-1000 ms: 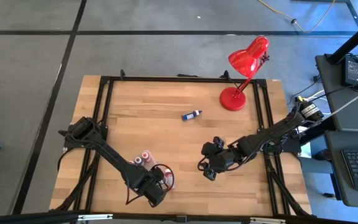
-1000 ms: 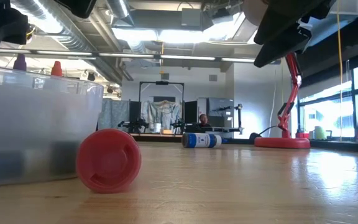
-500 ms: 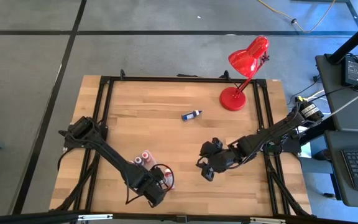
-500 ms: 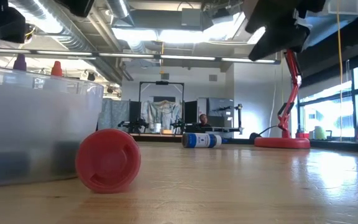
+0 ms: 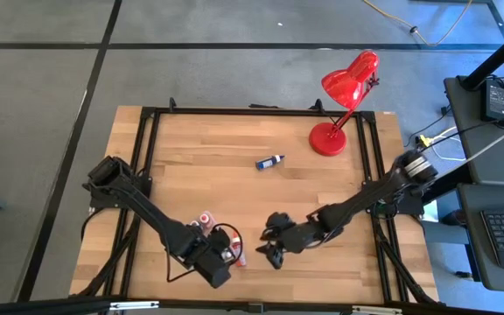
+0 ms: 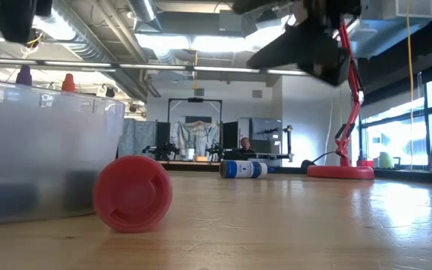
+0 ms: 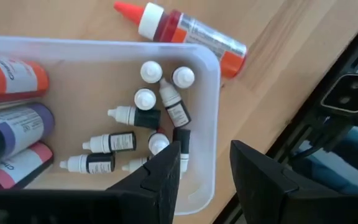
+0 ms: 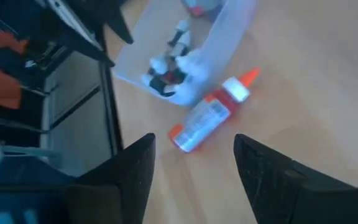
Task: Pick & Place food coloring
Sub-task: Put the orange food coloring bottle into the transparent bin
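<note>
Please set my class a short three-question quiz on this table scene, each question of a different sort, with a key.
1. True or false: the red dropper bottle with the orange tip lies inside the clear rectangular plastic tray.
2. What stands on the wooden table, away from both arms? A) a red desk lamp B) a steel kettle C) a green book
3. Which pincer hangs over the tray of small white-capped bottles, left or right?

Key
1. False: it lies on the wood just outside the tray's rim.
2. A.
3. The left pincer, open and empty.
</note>
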Available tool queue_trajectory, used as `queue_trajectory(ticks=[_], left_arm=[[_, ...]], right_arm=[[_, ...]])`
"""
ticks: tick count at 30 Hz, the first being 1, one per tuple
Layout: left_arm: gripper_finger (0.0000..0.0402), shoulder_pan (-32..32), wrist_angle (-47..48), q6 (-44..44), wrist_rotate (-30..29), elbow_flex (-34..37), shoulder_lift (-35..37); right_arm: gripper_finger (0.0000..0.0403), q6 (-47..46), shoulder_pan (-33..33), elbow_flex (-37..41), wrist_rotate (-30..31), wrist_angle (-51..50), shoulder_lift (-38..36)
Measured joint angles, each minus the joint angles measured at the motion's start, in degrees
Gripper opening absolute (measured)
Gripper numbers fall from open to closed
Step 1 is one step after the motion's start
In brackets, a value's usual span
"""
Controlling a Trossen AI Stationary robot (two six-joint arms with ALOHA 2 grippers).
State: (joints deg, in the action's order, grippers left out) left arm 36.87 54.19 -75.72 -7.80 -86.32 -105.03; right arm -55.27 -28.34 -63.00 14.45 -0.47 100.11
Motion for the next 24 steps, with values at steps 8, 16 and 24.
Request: queue_trajectory(ticks=[8,16,24], left_arm=[[0.0136,0.27,-6.72,25.48,-6.13,0.0,0.01],[0.0142,-2.28,-18.04,51.85,-5.75,0.0,0.1],[0.0166,-7.51,-18.67,58.21,-0.89,0.0,0.1]], right_arm=[[0.0206,0.09,0.02,0.02,-2.7,0.83,5.43],[0.0206,-0.11,0.02,0.02,-4.25,-15.64,3.05],[0.0206,-5.17,-1.21,0.02,-8.34,-24.21,3.07]])
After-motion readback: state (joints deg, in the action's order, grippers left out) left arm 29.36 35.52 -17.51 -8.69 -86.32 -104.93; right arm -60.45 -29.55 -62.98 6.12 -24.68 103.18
